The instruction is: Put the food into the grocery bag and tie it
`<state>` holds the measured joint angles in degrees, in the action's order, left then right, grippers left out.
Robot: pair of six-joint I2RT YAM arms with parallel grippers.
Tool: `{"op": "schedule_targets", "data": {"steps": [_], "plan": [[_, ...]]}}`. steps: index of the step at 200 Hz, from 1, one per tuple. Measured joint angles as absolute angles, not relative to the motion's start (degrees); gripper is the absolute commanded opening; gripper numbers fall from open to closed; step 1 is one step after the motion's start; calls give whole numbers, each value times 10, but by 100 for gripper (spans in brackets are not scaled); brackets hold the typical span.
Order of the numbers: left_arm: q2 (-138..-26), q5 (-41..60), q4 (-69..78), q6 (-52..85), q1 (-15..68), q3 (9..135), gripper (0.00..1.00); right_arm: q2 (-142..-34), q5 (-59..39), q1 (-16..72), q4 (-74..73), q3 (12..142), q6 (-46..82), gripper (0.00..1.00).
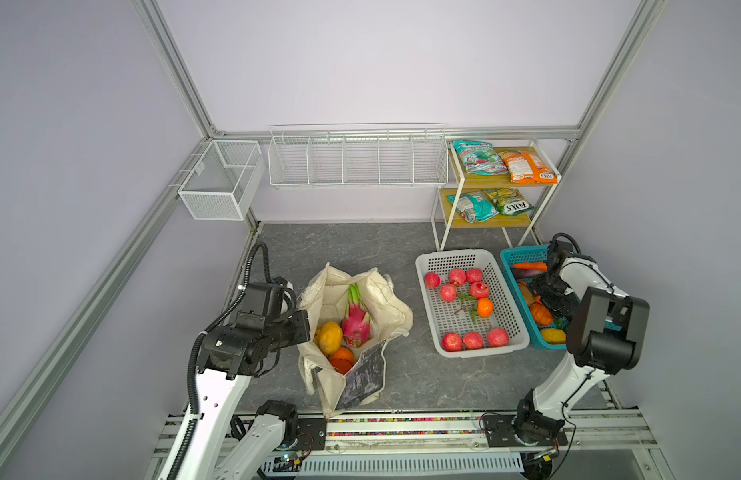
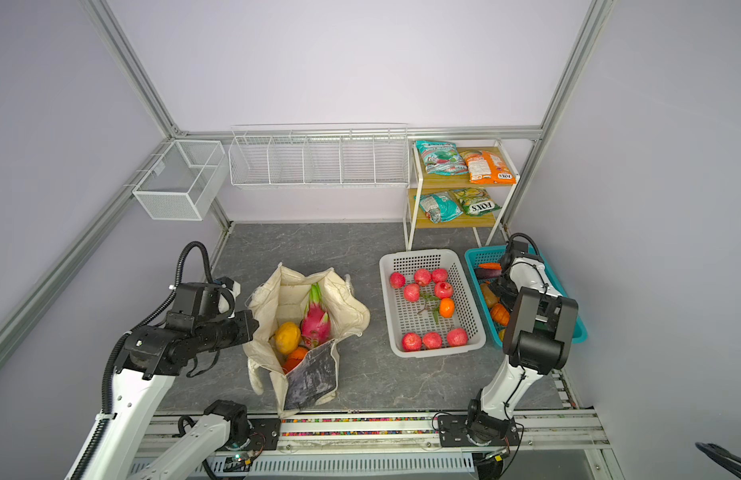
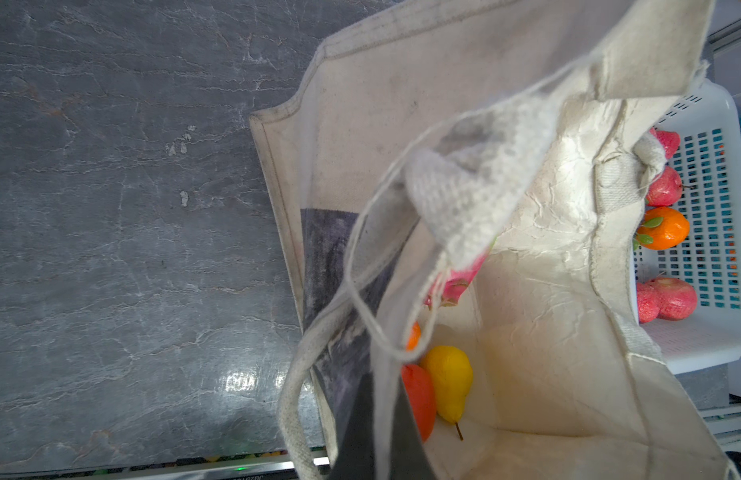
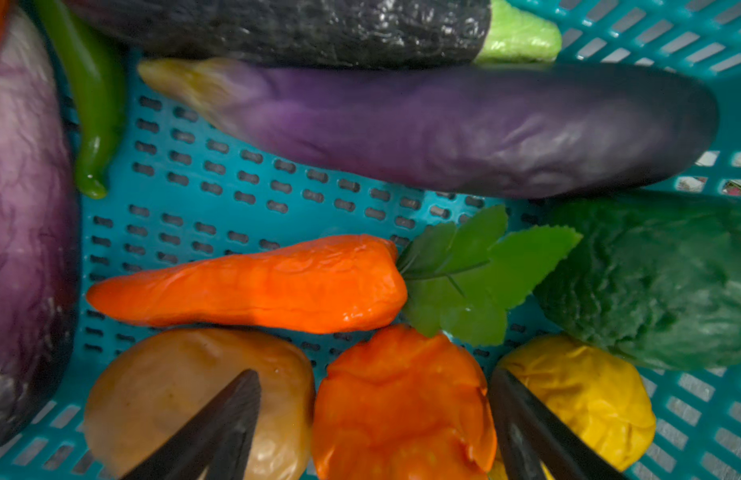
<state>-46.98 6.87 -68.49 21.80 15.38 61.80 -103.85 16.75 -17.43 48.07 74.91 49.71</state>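
Note:
The cream grocery bag (image 1: 387,305) (image 2: 348,307) stands open in the middle of the table. In it lie the pink dragon fruit (image 1: 356,322) (image 2: 315,320), the bumpy yellow-orange fruit (image 1: 330,336) (image 2: 287,336) and the large orange (image 1: 341,358). The left wrist view also shows the small yellow pear (image 3: 449,380) on the bag's floor (image 3: 547,332). My left gripper (image 1: 304,328) (image 3: 387,432) is shut on the bag's left rim fabric. My right gripper (image 1: 553,305) (image 4: 372,376) hangs open low in the teal basket, its fingers either side of an orange pumpkin-like vegetable (image 4: 402,407).
A white basket (image 1: 427,266) of red fruit and a tangerine sits right of the bag. The teal basket (image 1: 522,253) (image 4: 235,199) beside it holds aubergines, a carrot and other vegetables. A shelf (image 1: 501,183) at the back right carries snack packets, one of them orange (image 1: 526,166). Wire baskets hang on the back wall.

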Motion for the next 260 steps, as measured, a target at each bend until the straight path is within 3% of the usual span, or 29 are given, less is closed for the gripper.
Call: {"op": "schedule_targets", "data": {"steps": [125,193,260], "plan": [[-464,69,-685,218,154,618,0,-1046,151,-170,483,750,492,89],[-464,65,-685,218,154,618,0,-1068,135,-167,463,750,484,100],[-466,59,-689,218,154,618,0,-1069,130,-167,437,739,480,87]]}}
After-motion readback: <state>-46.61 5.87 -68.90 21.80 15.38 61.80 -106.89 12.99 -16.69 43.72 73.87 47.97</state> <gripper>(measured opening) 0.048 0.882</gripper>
